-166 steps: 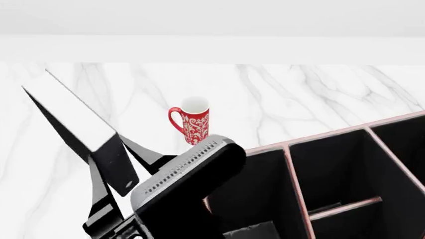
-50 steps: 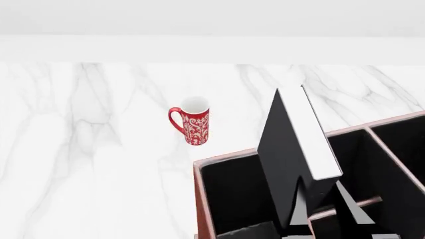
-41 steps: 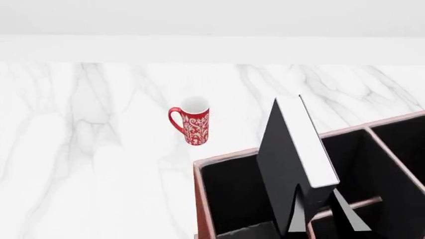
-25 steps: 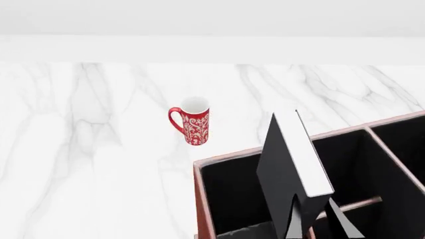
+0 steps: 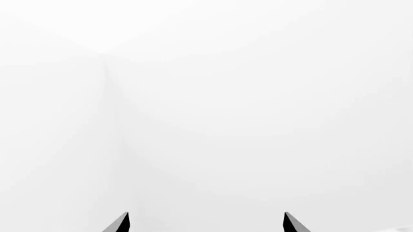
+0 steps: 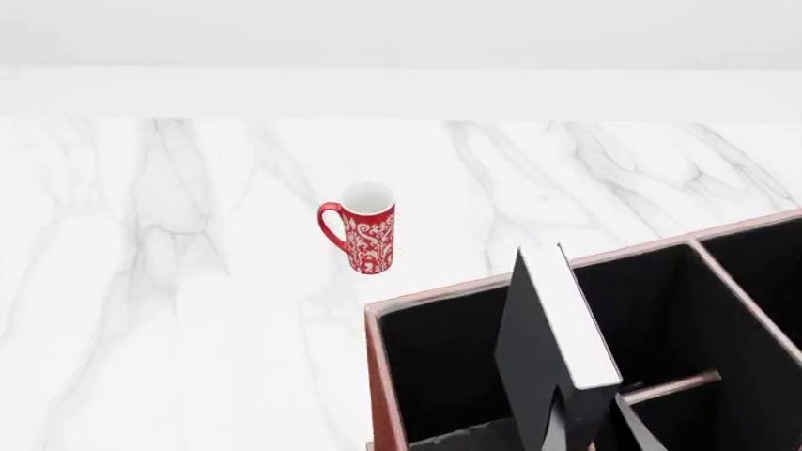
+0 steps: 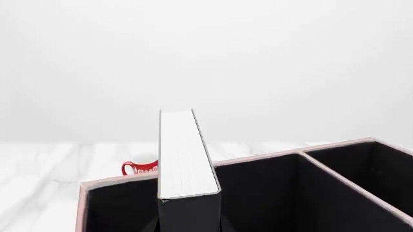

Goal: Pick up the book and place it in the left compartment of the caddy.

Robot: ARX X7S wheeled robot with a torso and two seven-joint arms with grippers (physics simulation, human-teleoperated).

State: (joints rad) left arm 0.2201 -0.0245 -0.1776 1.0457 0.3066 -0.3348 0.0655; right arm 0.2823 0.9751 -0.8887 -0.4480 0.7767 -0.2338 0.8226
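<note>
White marble tabletop (image 6: 163, 310) carries the reddish-brown caddy (image 6: 381, 376) with its black interior. Its left compartment (image 6: 445, 376) is the large section beside the first divider. The black book (image 6: 551, 348) stands upright on its short edge, partly lowered into this compartment, white page edges upward, close to the divider. A red patterned mug (image 6: 363, 230) stands apart behind the caddy. To do the step well, I think the book should go straight down, clear of the divider rim, and be released only when its bottom rests. The right gripper (image 6: 583, 427) has its jaws closed narrowly on the book. The left gripper (image 5: 205, 223) has its jaws wide apart, holding nothing.
</note>
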